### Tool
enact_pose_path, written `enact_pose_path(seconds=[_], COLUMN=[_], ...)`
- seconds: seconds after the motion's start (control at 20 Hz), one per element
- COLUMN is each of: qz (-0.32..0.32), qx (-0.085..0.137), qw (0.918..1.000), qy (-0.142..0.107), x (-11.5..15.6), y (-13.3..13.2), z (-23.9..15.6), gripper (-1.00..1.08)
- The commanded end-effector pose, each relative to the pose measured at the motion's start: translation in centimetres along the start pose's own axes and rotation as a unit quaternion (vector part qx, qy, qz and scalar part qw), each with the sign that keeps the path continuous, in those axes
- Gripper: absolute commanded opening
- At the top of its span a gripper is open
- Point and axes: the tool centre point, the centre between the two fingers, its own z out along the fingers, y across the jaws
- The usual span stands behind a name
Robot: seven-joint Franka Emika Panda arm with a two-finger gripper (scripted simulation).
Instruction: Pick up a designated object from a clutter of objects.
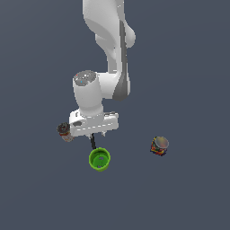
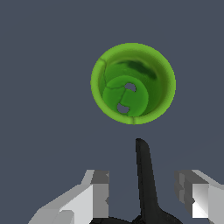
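Observation:
The designated object, a thin black clamp [image 2: 145, 183], shows one long handle running between my two pale fingers [image 2: 98, 192]. In the exterior view only a short black piece of the clamp [image 1: 93, 143] sticks out below the hand, pointing at the green cup. My gripper [image 2: 142, 194] stands open, with a gap on each side of the handle. In the exterior view the gripper [image 1: 92, 134] hangs well above the clamp, and the hand hides the rest of it. The jaw and red-orange tips are out of sight.
A bright green cup [image 1: 99, 159] [image 2: 133, 83] stands upright just beyond the handle's tip. A small brownish can [image 1: 65, 131] sits close against the hand on the exterior view's left. A multicoloured can [image 1: 159, 146] lies off to the exterior view's right.

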Motion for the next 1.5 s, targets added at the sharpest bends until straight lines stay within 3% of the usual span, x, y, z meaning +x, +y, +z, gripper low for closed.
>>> enact_pose_path(seconds=[0.0, 0.65, 1.45], qz=[-0.011, -0.043, -0.046], qx=[-0.004, -0.021, -0.023], qw=[0.9999, 0.9979, 0.9975], qy=[0.011, 0.044, 0.047], x=[-0.4, -2.2, -2.4], y=[0.6, 2.6, 2.8], z=[1.6, 6.5, 8.8], gripper=[0.28, 0.28, 0.28])
